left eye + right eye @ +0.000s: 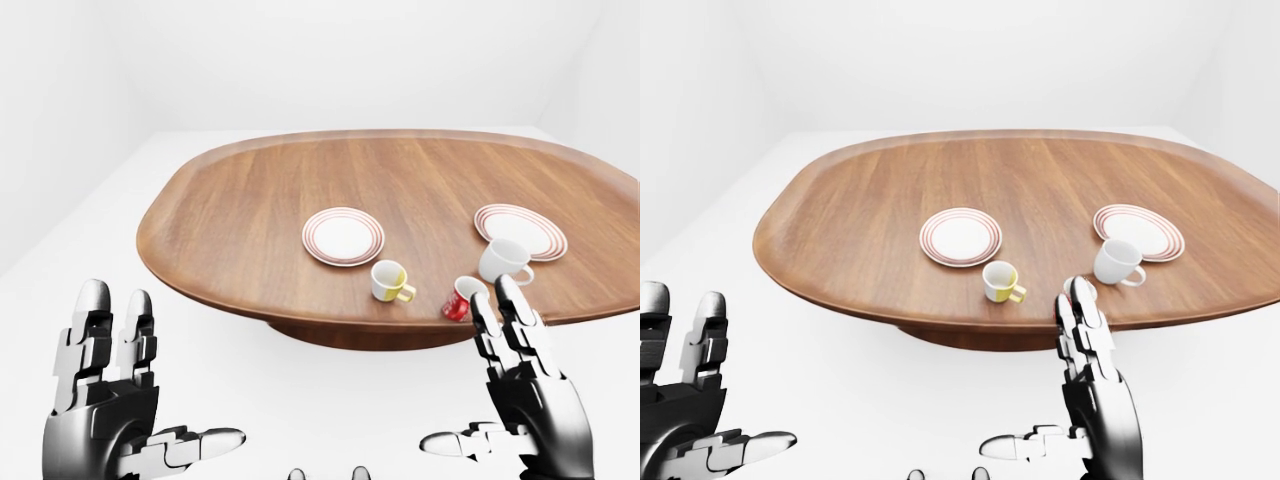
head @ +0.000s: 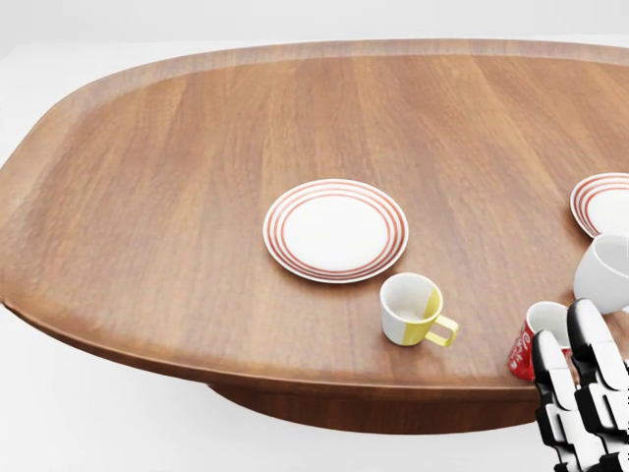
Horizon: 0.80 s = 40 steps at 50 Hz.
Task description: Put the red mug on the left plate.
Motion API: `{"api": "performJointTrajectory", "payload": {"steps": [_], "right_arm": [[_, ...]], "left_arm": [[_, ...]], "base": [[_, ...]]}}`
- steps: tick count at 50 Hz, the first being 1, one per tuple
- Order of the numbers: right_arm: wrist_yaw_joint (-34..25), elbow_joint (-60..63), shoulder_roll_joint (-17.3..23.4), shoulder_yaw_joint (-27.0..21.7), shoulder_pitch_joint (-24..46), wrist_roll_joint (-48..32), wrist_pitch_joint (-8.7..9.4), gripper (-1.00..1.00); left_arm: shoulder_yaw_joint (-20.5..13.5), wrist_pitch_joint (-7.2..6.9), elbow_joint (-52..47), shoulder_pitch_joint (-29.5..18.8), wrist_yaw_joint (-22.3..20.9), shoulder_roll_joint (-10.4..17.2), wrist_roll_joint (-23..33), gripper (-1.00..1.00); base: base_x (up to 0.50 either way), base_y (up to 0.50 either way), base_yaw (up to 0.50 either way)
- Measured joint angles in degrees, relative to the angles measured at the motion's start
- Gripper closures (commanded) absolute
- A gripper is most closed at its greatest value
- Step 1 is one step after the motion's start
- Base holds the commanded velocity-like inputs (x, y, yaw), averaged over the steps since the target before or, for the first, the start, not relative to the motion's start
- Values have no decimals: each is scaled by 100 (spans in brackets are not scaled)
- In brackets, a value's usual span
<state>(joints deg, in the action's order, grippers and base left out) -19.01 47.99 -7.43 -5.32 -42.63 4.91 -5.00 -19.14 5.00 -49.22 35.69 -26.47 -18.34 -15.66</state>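
The red mug stands upright close to the near edge of the oval wooden table, toward the table's right end. In the left-eye view the raised fingers of the right hand partly cover it; whether they touch it cannot be told. That hand is spread wide, fingers upright and thumb stretched out to the side, holding nothing.

The left hand hangs off the table, below its near-left edge, likewise spread wide and holding nothing.

The left plate, white with red rings, lies near the middle of the table, well apart from the red mug. A white and yellow mug stands between them, just beside the plate's near-right rim. A white mug sits by the near rim of the right plate, which lies toward the table's right edge.
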Motion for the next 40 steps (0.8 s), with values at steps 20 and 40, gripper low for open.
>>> {"api": "performJointTrajectory", "payload": {"steps": [20, 40], "right_arm": [[5, -25, 106, 109, -105, 112, 0, -100], [-23, -14, 285, 267, -194, 297, 0, -100]], "left_arm": [[-18, 0, 7, -17, 17, 26, -42, -100], [-12, 0, 18, -27, 21, 27, -33, -100]], "base": [[7, 34, 0], [37, 0, 0]]}}
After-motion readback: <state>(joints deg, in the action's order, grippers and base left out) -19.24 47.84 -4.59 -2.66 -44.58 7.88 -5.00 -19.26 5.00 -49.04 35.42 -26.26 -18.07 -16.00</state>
